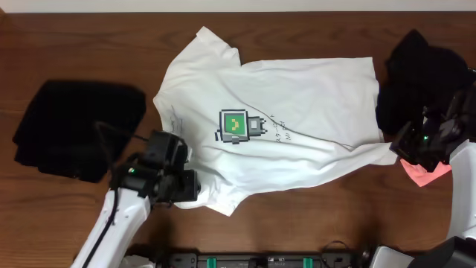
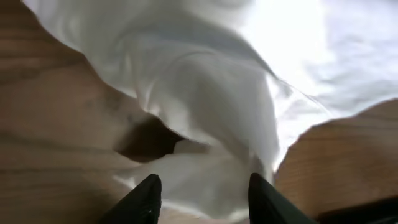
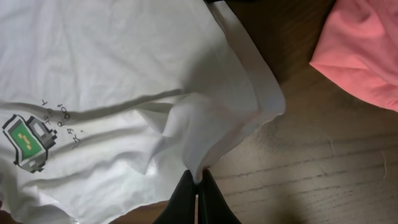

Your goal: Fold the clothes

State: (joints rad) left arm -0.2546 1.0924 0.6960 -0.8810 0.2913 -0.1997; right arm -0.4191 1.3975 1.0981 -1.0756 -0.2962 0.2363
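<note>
A white T-shirt [image 1: 312,104] with a green-and-grey pixel robot print [image 1: 239,126] lies spread across the middle of the table, collar to the left. My left gripper [image 1: 190,186] stands at the shirt's lower left sleeve. In the left wrist view its fingers [image 2: 148,190] are apart, with rumpled white fabric [image 2: 211,106] lying between and beyond them, so the left gripper [image 2: 204,183] is open. My right gripper [image 3: 199,182] is shut on the shirt's hem corner [image 3: 249,118], lifting a fold of it. In the overhead view the right gripper [image 1: 400,149] is at the shirt's lower right corner.
A black garment [image 1: 78,126] lies folded at the left. Another black garment [image 1: 420,71] is bunched at the right, behind the right arm. A pink garment [image 1: 424,173] [image 3: 364,53] lies by the right gripper. Bare wood table [image 1: 312,216] shows along the front.
</note>
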